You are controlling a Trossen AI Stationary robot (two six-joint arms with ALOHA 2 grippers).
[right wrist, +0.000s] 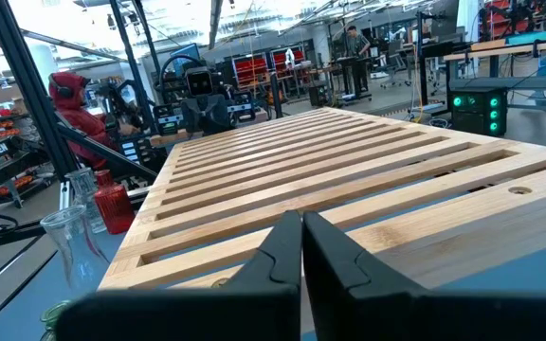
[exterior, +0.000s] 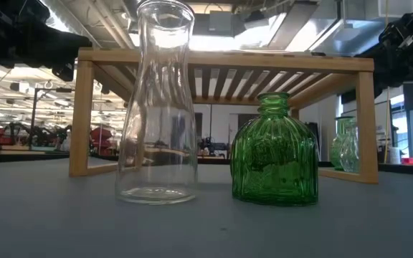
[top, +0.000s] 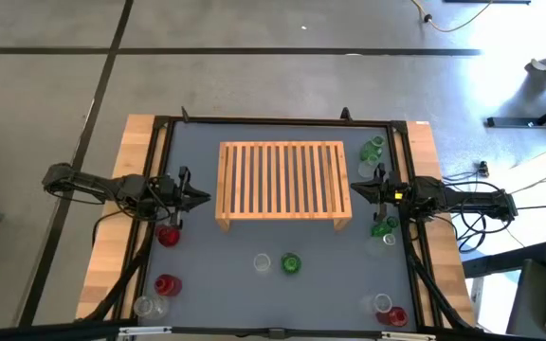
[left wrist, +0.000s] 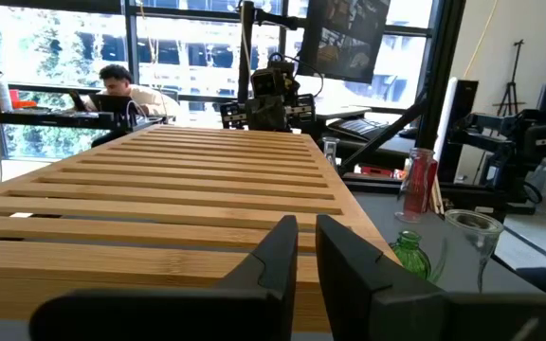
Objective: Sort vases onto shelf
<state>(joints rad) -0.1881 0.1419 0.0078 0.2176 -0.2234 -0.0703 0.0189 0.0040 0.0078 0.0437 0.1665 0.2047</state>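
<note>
I see the shelf [top: 283, 185] sitting mid-table, toward the far side, slats bare, no vase on top of it. My left gripper [top: 200, 198] hovers just off the shelf's left end, fingers clenched, holding nothing; the left wrist view shows the two fingers [left wrist: 282, 248] nearly together with the slatted top beyond. My right gripper [top: 356, 188] hovers just off the shelf's right end, fingers pressed shut, also empty.

Vases all stand on the table [top: 254, 303], and none I can see into holds anything. Red vase [top: 169, 235] near the left arm; another red vase [top: 166, 284] with a clear vase [top: 144, 306] beside it at the near left corner. Clear vase [top: 263, 262] and green vase [top: 291, 264] side by side in front of the shelf; in the low view the tall clear one [exterior: 157, 107] is see-through and empty, and the squat ribbed green one [exterior: 274, 154] is just beside it, not touching. Green vases [top: 374, 150] at the far right, more green [top: 382, 228] under the right arm, and a clear vase [top: 382, 303] with a red one [top: 396, 316] at the near right.
</note>
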